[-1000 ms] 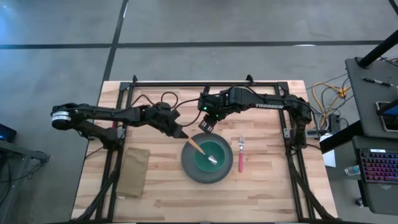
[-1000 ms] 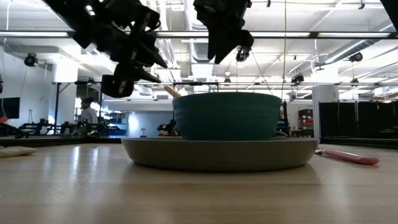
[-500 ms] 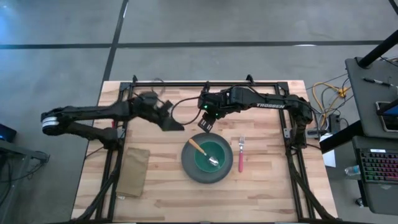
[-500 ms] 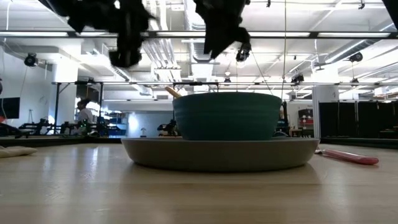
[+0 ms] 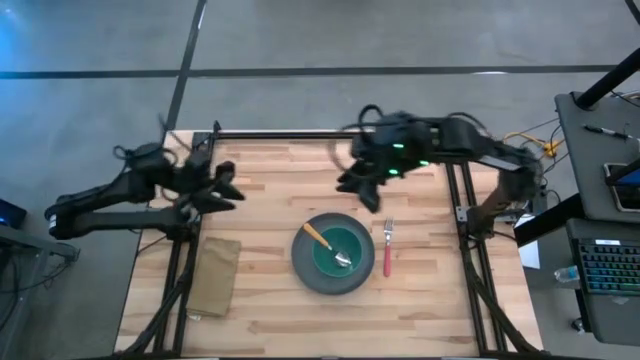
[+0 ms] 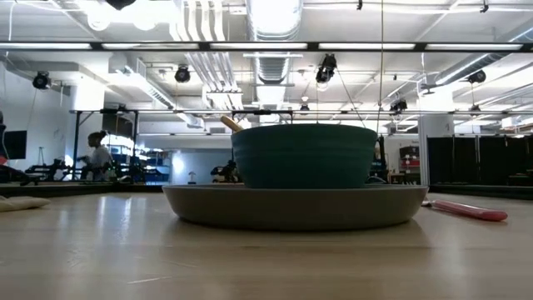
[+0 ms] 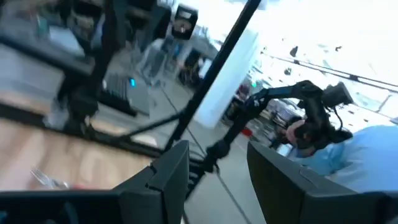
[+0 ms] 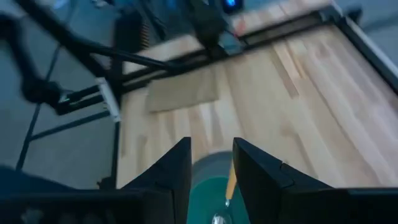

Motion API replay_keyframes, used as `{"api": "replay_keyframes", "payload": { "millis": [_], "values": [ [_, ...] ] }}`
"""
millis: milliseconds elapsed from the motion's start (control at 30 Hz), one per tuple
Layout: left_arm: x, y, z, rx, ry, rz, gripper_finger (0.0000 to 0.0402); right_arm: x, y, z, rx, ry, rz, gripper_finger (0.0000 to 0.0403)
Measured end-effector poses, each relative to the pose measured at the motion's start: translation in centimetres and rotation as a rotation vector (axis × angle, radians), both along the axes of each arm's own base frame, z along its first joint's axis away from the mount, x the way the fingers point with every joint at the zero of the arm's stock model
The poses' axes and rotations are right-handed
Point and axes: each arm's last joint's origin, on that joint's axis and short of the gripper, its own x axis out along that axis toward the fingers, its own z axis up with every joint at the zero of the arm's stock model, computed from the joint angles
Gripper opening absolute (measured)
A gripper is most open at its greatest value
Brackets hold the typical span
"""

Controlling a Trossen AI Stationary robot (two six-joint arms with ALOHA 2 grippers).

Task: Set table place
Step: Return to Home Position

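Above the bench [image 5: 260,300] my left hand [image 5: 228,188] and right hand [image 5: 358,188] hang parted, empty; I'd pinch the slick spoon [image 5: 325,245] by its handle.

Left arm [image 5: 120,197] folded high at left, jaws apart, right arm [image 5: 465,140] bent toward the middle, jaws apart

Floor [image 5: 90,60]: grey concrete, crossed by dark seam lines [image 5: 300,72]. Right edge of the high view: dark desk [image 5: 600,130], backlit keyboard [image 5: 608,270] on a lower shelf, yellow/orange cables [image 5: 528,150] beside it. Low view: big open hall, exposed ceiling with white ducts [image 6: 200,58], bright strip lights [image 6: 275,10] and hanging spot lamps [image 6: 326,71]. White pillar [image 6: 433,137] and dark panels [image 6: 479,162] on the right. One person [image 6: 98,154] far back on the left.
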Motion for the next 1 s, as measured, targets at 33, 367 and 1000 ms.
{"api": "replay_keyframes", "payload": {
  "millis": [33,367,1000],
  "values": [
    [-0.8,-0.2,-0.1,0.018,-0.028,0.004,0.0148,-0.8,0.5,0.4,-0.016,-0.026,0.024,0.0111],
    [-6.7,-1.5,-6.2,0.122,-0.459,0.080,0.0148,-7.5,2.9,-4.4,-0.057,-0.553,0.022,0.0103],
    [-3.4,-0.9,-14.3,0.146,-0.414,0.046,0.0148,-17.2,1.7,-20.2,-0.045,-1.028,0.043,0.0090]
  ]
}}
